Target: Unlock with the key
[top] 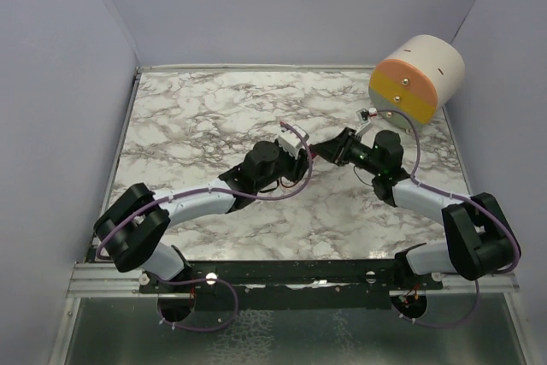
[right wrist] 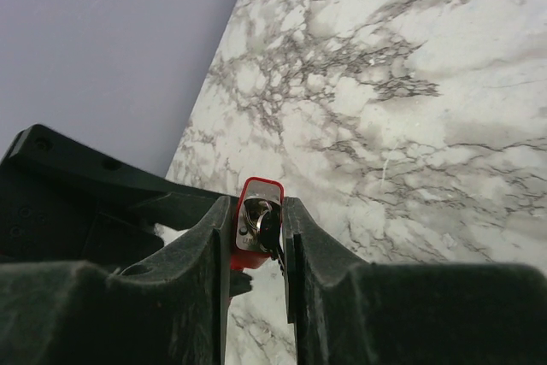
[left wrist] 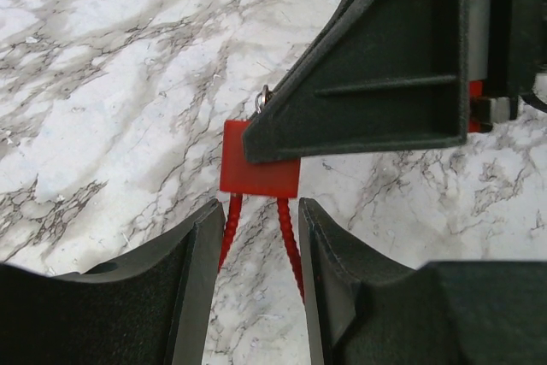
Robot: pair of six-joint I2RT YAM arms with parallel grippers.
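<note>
The right gripper has its jaws clamped on the red padlock over the worktop, key at its face. The left gripper jaws do not grip the cable. Misaligned pulling could bend the key

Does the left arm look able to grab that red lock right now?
Probably yes. The red lock sits just beyond the left gripper, its cords running between the open fingers; but the right gripper clamps and covers its far end.
</note>
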